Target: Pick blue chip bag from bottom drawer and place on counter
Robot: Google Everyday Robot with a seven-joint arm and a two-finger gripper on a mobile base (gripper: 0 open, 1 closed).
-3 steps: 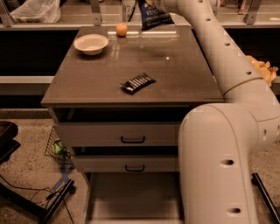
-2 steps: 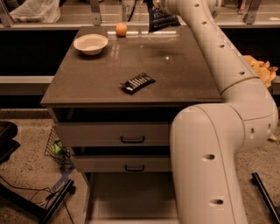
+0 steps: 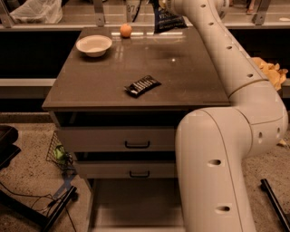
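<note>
Since 1 second ago the blue chip bag (image 3: 168,20) has shifted right and lower; it now rests at the far edge of the counter (image 3: 190,72). The gripper (image 3: 164,4), at the top of the view, is opening its jaws at the bag's top. We would let the bag rest and release it. The counter is glossy and flat; the orange (image 3: 126,30) sits near, the bowl (image 3: 94,45) and wrapper (image 3: 142,85) farther off. The bottom drawer (image 3: 136,204) stands open.

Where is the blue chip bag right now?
In the camera view, the blue chip bag is at the far edge of the counter, right of the orange, just below the gripper at the picture's top.
</note>
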